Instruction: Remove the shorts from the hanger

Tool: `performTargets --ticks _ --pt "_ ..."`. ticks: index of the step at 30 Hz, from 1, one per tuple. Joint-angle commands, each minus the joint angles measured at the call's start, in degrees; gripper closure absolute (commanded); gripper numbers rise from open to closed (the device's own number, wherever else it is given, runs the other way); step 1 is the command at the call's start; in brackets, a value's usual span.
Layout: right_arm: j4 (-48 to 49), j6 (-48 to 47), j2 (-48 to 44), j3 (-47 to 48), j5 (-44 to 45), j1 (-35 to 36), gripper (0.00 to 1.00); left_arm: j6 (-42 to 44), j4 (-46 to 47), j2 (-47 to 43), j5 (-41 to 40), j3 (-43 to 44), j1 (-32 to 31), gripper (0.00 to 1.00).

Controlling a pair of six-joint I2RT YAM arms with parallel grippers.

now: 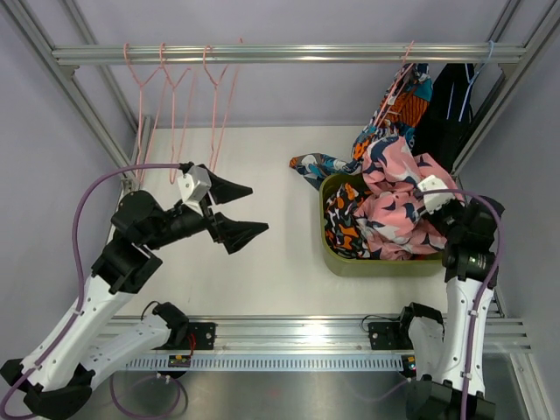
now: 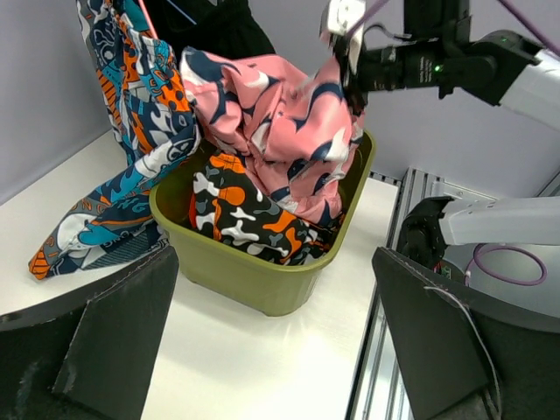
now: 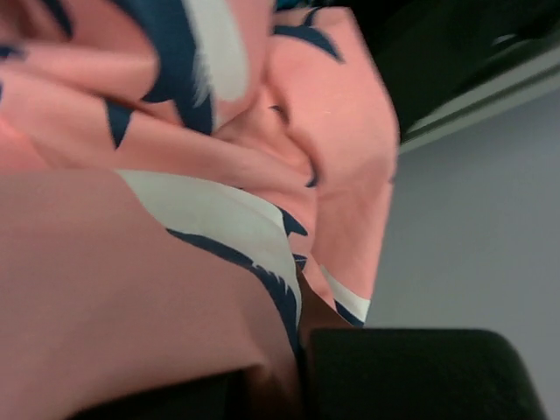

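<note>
White tabletop (image 1: 280, 280), pale lilac walls (image 1: 289, 96) (evenly lit), aluminium frame rail (image 1: 289, 54) overhead

No word, number or brand can be read in any of the views. The print on the pink shorts (image 2: 271, 114) is made of navy and white shapes, not letters. On the rail (image 1: 289, 337) along the near edge of the table, a small board (image 1: 180, 360) carries coloured marks, but they are too small to make out.
</note>
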Motion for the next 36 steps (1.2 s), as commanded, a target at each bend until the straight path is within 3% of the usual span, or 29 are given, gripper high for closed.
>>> performTargets --ticks 1,6,13,15,16,17,23,26,30,32,34,35,36 --pt "-12.4 -29.5 0.0 -3.5 -6.3 -2.0 1.00 1.7 0.6 -2.1 0.2 -0.7 0.0 0.01" --pt "-23.3 -48.8 6.6 -8.5 -1.6 -2.0 1.00 2.4 0.3 -2.9 -0.5 -1.6 0.4 0.01" --pt "-26.7 -51.3 23.7 -5.8 4.2 -2.0 0.93 2.3 1.3 -1.5 0.1 -2.0 0.6 0.01" --pt "-26.7 -50.5 25.7 -4.1 4.0 -2.0 0.81 2.1 1.9 -0.9 0.2 -1.9 0.6 0.01" --pt "-28.1 -49.3 26.3 -1.8 2.0 -2.0 0.67 2.0 1.9 -0.5 0.2 -1.7 0.6 0.01" --pt "-28.1 -49.3 26.1 -0.1 0.7 -2.0 0.60 1.9 1.9 -0.5 0.2 -1.6 0.6 0.01" --pt "-45.8 -47.5 24.3 20.3 -14.6 -2.0 0.28 1.6 2.5 0.3 -0.5 -1.3 0.7 0.01" --pt "-57.9 -49.0 25.9 30.1 -20.1 -2.0 0.04 1.3 3.7 0.7 -0.5 -1.6 0.7 0.01" --pt "-64.7 -48.7 27.0 38.8 -25.8 -2.0 0.02 1.7 3.9 1.6 -0.3 -0.8 0.6 0.01" --pt "-65.2 -45.8 27.2 44.0 -30.5 -2.0 0.04 1.8 3.5 1.9 -0.3 -0.6 0.6 0.01" --pt "-61.5 -34.3 28.3 47.6 -34.5 -2.0 0.06 1.9 3.5 2.0 -0.2 -0.7 0.7 0.01" --pt "-52.8 -26.7 28.7 50.4 -37.5 -2.0 0.08 1.8 3.7 2.0 -0.1 -0.9 0.7 0.01" --pt "-47.4 -12.2 28.9 51.0 -38.1 -2.0 0.11 1.7 3.8 2.0 -0.1 -1.2 0.7 0.01"
